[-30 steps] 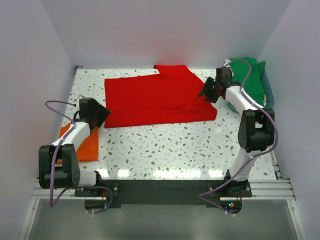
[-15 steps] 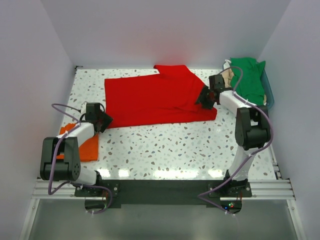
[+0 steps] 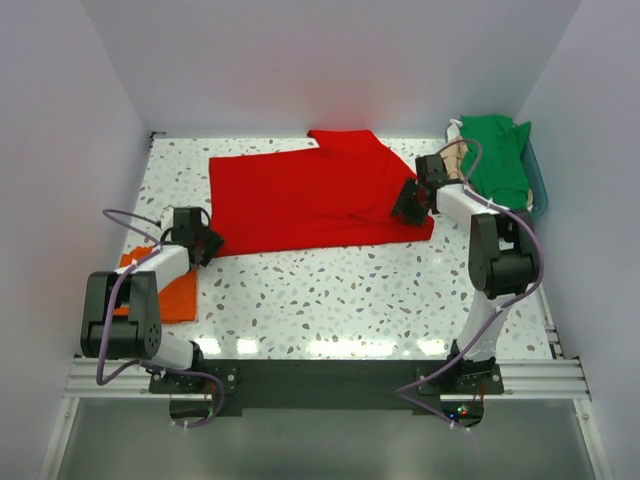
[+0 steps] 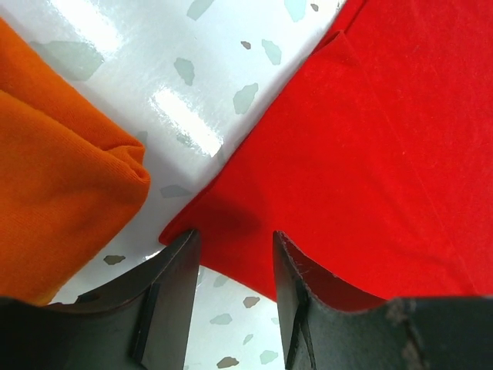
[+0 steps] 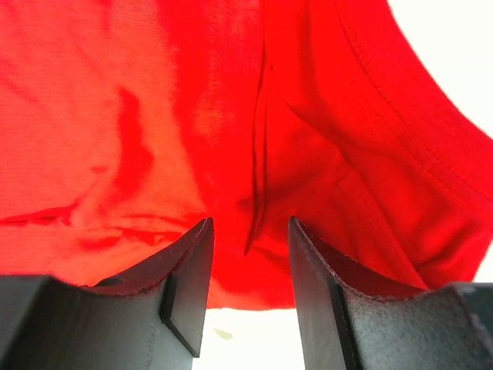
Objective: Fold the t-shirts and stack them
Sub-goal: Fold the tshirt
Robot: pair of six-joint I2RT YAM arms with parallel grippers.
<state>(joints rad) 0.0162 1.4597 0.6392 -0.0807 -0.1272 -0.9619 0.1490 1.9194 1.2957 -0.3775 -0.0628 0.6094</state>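
A large red t-shirt (image 3: 310,198) lies spread flat across the back half of the table. My left gripper (image 3: 207,243) is open, low at the shirt's near left corner (image 4: 200,223), which lies between its fingers. My right gripper (image 3: 405,205) is open over the shirt's right edge (image 5: 254,231), with wrinkled red cloth between its fingers. A folded orange t-shirt (image 3: 170,290) lies at the left front, also in the left wrist view (image 4: 54,169). A green t-shirt (image 3: 500,160) and a tan one (image 3: 455,155) sit in the basket at the back right.
A teal basket (image 3: 538,180) stands at the back right corner against the right wall. White walls close in the table on the left, back and right. Speckled tabletop (image 3: 340,290) lies in front of the red shirt.
My left gripper moved down to the red shirt's near left corner. My right gripper came down onto the shirt's right edge.
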